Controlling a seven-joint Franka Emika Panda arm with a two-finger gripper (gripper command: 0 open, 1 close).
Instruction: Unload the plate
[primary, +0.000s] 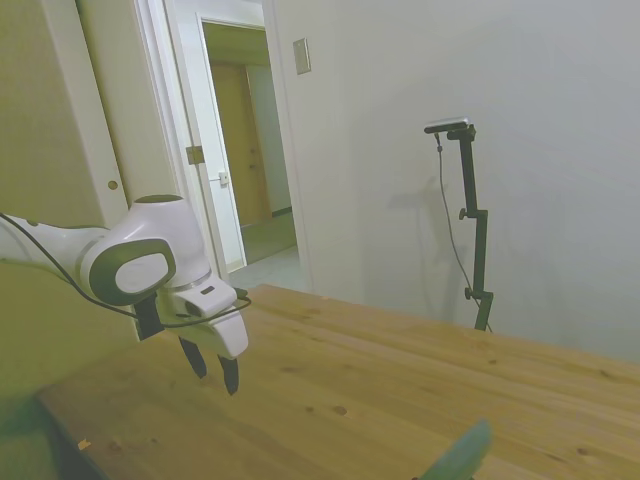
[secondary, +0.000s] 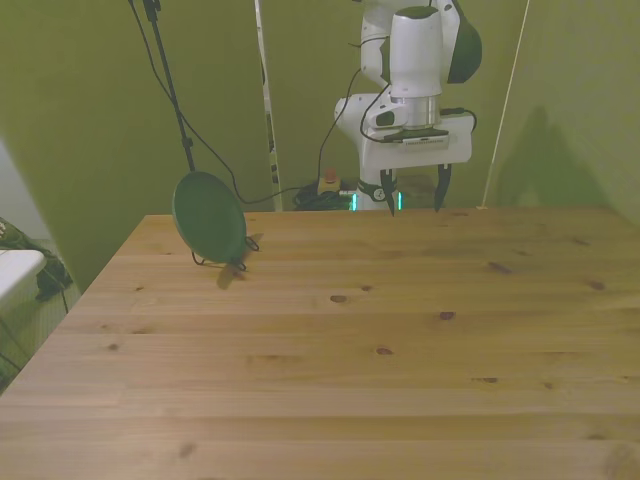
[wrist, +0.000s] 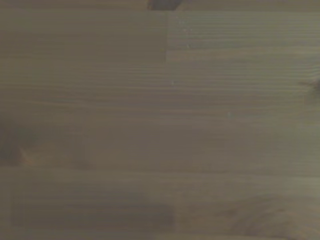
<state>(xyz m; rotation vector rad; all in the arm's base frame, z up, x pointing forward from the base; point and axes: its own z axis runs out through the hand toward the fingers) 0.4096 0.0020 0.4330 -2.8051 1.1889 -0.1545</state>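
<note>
Plate (secondary: 209, 217) stands on edge in a small wire stand (secondary: 235, 262) near the table's (secondary: 400, 350) far corner on the front view's left. Looks rigid and light, probably slick; take it by the top rim. In the side view only a blurred green edge (primary: 462, 452) shows. Gripper (secondary: 412, 203) hangs over the far edge, well apart, fingers spread, holding nothing.

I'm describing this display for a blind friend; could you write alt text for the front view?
A small round dark green plate stands upright on edge in a thin wire holder near the far corner of a bare wooden table, on the front view's left. A white robot arm's claw hangs open above the table's far edge, well apart from the plate.
</note>
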